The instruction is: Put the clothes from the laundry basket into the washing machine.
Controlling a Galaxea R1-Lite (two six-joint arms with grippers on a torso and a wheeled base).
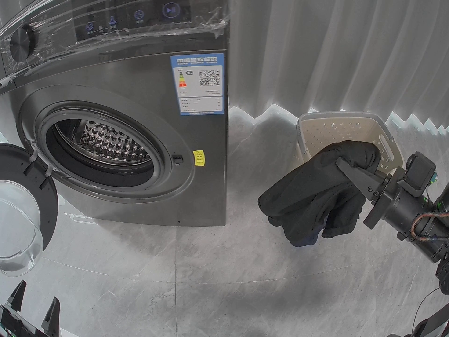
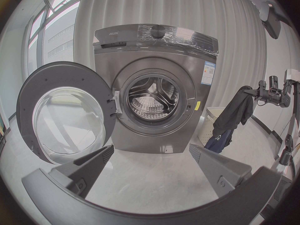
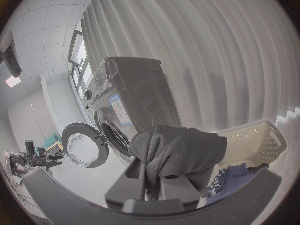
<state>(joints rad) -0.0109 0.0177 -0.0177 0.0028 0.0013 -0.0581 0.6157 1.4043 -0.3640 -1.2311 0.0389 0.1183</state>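
While your right jaws pinch a black garment (image 1: pixel 308 197) in mid-air before the basket (image 1: pixel 346 129), at 4 o'clock from the washer (image 1: pixel 140 76), your left jaws stand spread at 7 o'clock, door (image 1: pixel 44 197) open.

Near wall of the cream perforated plastic laundry basket (image 1: pixel 343 127) hidden behind the hanging black knit garment (image 1: pixel 313 197). Grey front-loading washing machine (image 1: pixel 140 76) and its round glass-paned door (image 1: pixel 28 230) cut off at the head view's left edge.

Its black right arm (image 1: pixel 414 207) bears a brownish cable (image 1: pixel 417 222) and grey wedge-fingered hand (image 1: pixel 340 164).
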